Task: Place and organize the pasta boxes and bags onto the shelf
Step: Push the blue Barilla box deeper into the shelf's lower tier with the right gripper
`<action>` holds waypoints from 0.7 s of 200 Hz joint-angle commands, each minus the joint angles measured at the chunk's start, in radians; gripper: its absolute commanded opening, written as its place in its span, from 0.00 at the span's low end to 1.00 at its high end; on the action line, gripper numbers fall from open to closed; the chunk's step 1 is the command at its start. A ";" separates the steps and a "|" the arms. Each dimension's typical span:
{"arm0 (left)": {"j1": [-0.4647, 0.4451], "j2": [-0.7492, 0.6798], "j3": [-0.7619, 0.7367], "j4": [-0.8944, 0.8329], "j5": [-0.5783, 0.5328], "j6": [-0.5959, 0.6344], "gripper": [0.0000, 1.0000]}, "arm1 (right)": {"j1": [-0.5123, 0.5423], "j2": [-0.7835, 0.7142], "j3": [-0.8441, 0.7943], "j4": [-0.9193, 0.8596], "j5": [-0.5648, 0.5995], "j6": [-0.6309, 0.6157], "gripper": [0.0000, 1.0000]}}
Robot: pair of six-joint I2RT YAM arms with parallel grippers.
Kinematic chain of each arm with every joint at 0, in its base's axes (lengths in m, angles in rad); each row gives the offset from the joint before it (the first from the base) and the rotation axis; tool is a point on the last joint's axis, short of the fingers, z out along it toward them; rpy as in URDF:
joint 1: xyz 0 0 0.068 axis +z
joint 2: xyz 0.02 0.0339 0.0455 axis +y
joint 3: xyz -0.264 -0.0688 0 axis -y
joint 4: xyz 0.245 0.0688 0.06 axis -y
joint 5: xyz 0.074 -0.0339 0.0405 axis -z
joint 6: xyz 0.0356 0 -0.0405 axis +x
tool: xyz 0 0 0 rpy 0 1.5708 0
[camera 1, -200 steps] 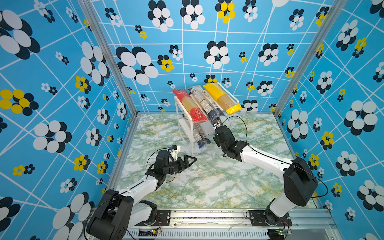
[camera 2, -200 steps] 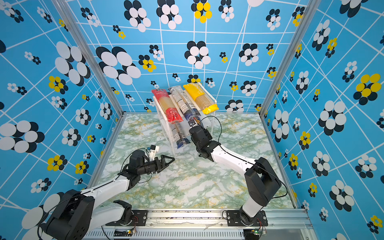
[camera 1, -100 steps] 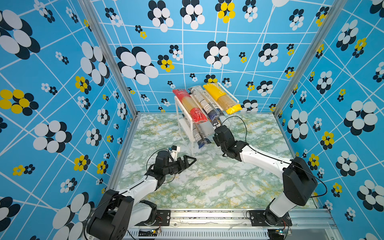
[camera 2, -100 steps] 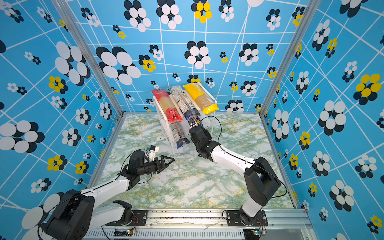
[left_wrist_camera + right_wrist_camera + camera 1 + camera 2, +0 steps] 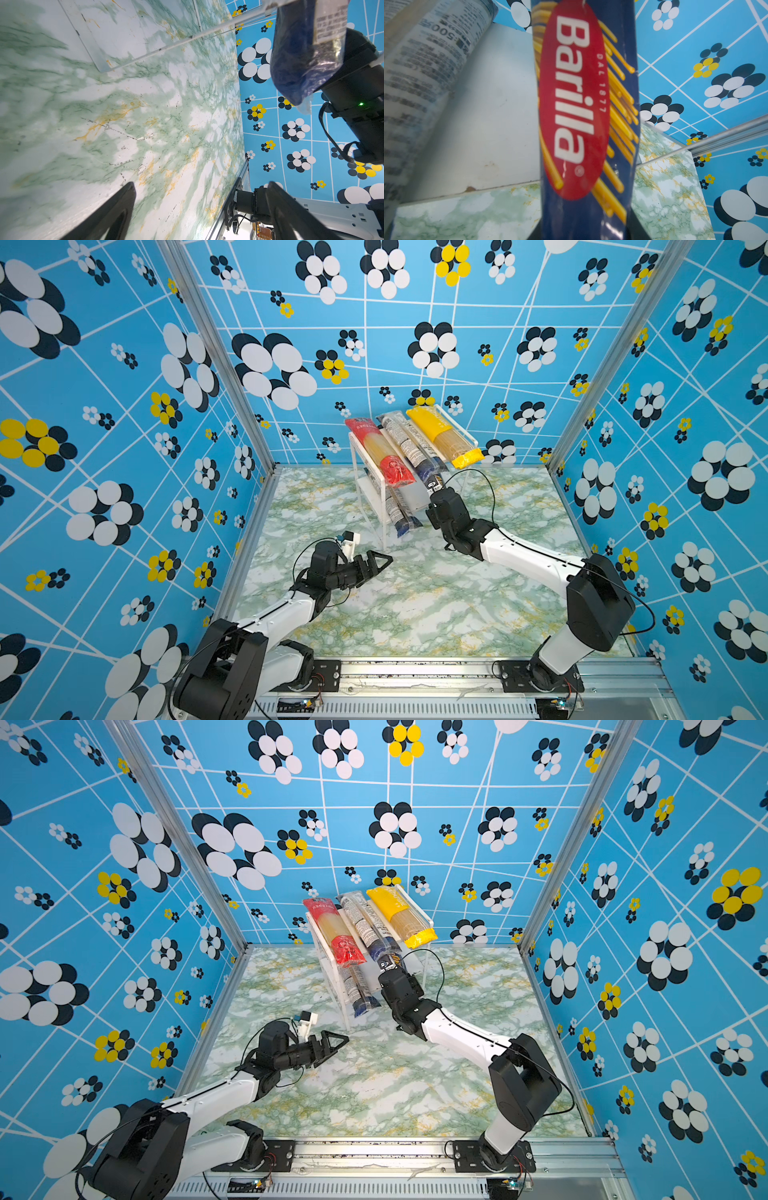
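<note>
Right gripper [image 5: 439, 490], just right of centre in both top views, is clenched on the navy Barilla box [image 5: 583, 104]. The box's far end reaches in over the lower white board of the shelf [image 5: 414, 497], beside a see-through navy-ended pack [image 5: 397, 510] lying there. On the top board, upper centre, lie the red-ended pack [image 5: 382, 452], a second see-through pack [image 5: 409, 445] and the yellow pack [image 5: 444, 435]. Left gripper [image 5: 382, 563], lower left of centre, hangs over the marbled table [image 5: 415, 605] with jaws spread wide.
</note>
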 commanded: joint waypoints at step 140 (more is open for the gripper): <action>0.014 -0.010 -0.002 -0.004 0.001 0.023 0.99 | -0.015 0.013 0.091 0.171 0.029 0.033 0.41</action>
